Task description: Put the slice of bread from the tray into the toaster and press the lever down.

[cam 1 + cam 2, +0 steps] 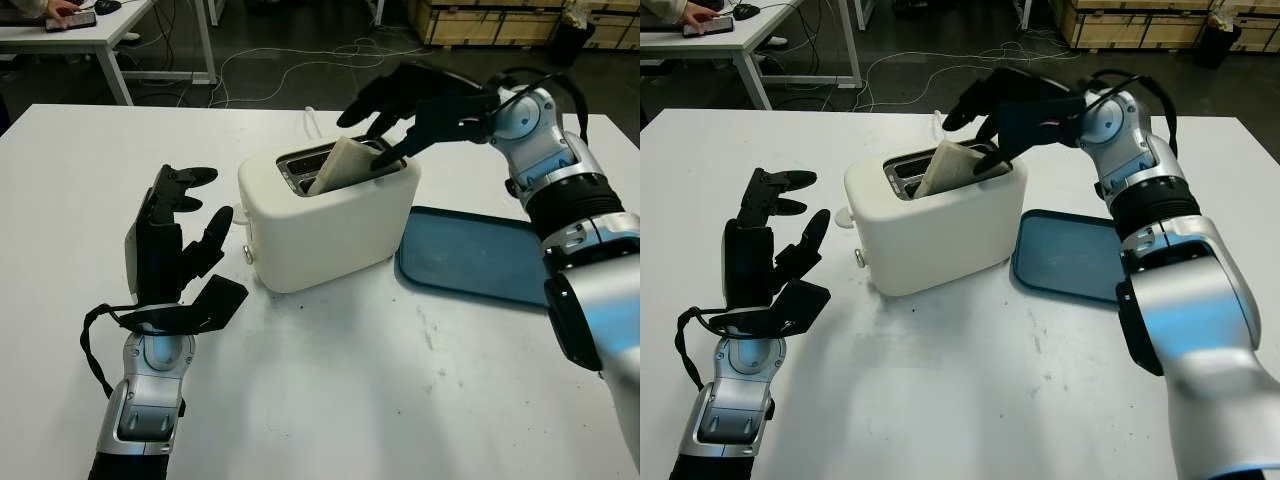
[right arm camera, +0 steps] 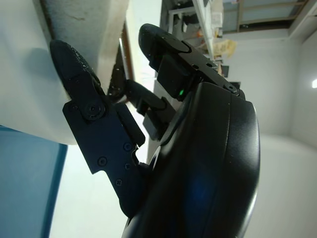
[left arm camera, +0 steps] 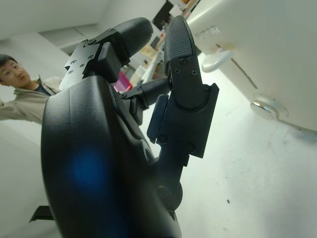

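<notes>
White matte bench (image 1: 330, 400), scuffed w/ small dark specks near its front edge. Behind it: dark floor w/ loose cables (image 1: 300, 65), a second white desk (image 1: 110, 30) at back left where a person's hand (image 1: 62, 8) lies by a phone, and wooden crates (image 1: 500, 20) at back right. No readable writing on anything; faint embossed mark on the toaster wall in left wrist view, too small to read.

Cream plastic two-slot toaster (image 1: 330, 215) sits mid-bench, nearer the back edge. Pale slice of bread (image 1: 343, 165) stands tilted in the slot, upper part sticking out. Right hand (image 1: 400, 125) is above the toaster top, fingers still open around the bread slice. Dark blue flat plastic tray (image 1: 470, 255) lies just right of the toaster, toward the right edge.

Left hand (image 1: 175, 235) is raised upright over the left part of the bench, beside the toaster, open, holding nothing.

Left wrist view adds the toaster's side: white lever knob (image 3: 216, 60) and a small chrome dial (image 3: 265, 106), plus a person (image 3: 22, 94) in the background. Right wrist view shows a fingertip (image 2: 67, 54) against the toaster body, blue tray below.
</notes>
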You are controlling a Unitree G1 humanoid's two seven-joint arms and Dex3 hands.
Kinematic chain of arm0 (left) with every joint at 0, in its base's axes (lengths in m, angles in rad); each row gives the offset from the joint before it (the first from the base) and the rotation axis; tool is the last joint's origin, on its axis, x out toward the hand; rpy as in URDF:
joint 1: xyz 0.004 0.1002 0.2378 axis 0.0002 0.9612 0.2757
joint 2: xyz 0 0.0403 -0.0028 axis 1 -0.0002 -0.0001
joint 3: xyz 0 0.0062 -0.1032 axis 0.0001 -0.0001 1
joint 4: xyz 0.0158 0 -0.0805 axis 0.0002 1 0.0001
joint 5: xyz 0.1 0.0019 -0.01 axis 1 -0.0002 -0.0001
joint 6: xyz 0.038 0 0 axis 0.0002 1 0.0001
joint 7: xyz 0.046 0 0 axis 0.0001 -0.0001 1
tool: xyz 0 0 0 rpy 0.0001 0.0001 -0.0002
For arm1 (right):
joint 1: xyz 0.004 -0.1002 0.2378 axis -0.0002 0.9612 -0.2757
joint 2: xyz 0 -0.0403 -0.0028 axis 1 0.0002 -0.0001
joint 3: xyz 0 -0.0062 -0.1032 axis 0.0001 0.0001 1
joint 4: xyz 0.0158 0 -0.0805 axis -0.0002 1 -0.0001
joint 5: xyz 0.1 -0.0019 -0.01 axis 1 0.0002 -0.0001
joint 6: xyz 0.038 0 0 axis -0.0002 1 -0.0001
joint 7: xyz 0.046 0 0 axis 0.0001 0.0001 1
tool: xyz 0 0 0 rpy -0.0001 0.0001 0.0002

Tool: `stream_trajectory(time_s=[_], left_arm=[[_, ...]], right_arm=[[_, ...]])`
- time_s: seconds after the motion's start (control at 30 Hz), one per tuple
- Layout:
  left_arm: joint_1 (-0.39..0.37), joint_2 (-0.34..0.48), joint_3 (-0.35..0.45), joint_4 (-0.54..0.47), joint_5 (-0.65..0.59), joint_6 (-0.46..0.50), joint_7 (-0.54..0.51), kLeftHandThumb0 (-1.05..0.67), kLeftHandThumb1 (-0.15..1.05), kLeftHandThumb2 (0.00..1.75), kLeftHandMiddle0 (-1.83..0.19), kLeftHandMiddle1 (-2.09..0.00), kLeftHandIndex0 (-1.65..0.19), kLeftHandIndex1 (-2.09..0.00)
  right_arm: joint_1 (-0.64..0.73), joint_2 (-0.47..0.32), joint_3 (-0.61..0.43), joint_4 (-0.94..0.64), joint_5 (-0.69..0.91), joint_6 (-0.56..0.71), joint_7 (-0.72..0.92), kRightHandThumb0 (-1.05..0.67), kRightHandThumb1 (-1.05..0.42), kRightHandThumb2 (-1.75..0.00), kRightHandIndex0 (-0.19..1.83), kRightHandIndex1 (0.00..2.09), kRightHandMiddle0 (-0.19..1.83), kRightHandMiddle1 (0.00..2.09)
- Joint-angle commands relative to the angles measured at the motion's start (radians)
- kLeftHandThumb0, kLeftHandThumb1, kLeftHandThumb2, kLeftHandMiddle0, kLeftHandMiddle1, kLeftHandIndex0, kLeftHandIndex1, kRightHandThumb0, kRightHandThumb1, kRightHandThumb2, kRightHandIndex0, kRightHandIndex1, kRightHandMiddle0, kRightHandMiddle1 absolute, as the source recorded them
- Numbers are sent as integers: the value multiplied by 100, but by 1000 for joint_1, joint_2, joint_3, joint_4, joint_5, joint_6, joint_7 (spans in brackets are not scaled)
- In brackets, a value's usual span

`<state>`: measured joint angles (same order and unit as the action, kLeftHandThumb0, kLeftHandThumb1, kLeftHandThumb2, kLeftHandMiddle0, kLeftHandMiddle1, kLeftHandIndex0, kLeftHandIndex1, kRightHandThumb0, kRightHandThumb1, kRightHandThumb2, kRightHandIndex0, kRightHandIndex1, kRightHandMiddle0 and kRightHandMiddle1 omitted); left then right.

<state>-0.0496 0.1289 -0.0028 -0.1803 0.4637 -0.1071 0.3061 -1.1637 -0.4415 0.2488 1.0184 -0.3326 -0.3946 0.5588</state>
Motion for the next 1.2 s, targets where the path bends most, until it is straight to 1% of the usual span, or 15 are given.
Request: stream_trajectory(time_s=[0.0,0.17,0.27,0.47,0.67,0.87,1.03,1.17], left_arm=[[-4,-6,2,-5,3,-1,6,-57,92,47,-26,-137,-23,-106],[-2,-2,3,-6,1,-2,1,-57,92,47,-25,-137,-22,-106],[0,-1,2,-11,4,3,-2,-56,92,47,-25,-137,-22,-105],[-1,-2,2,-6,4,-1,4,-56,92,47,-25,-136,-23,-105],[-1,-2,1,-7,7,2,3,-57,92,47,-25,-137,-23,-104],[-1,0,0,-3,5,-2,1,-58,92,48,-24,-138,-22,-105],[-2,-2,-1,-2,8,-1,4,-58,92,48,-25,-138,-23,-105],[-4,-1,0,5,2,-13,7,-57,92,47,-25,-138,-23,-106]], right_arm=[[23,12,2,-14,-5,-7,-31,-42,-68,-1,90,46,95,9],[34,19,7,-10,-13,-29,-68,-32,-72,-2,103,53,110,15],[34,20,5,-5,-8,-37,-61,-28,-75,-2,107,55,113,15],[40,20,6,-4,-9,-54,-64,-27,-80,-2,116,59,120,17],[34,23,-7,3,2,-86,-78,-25,-79,-1,117,63,121,17],[-5,23,-13,9,6,-77,-73,-26,-78,0,116,65,121,16],[-47,28,-24,5,23,-108,-58,-21,-76,0,116,66,122,16],[-89,37,-19,-13,18,-73,-44,-27,-79,-1,113,68,120,15]])
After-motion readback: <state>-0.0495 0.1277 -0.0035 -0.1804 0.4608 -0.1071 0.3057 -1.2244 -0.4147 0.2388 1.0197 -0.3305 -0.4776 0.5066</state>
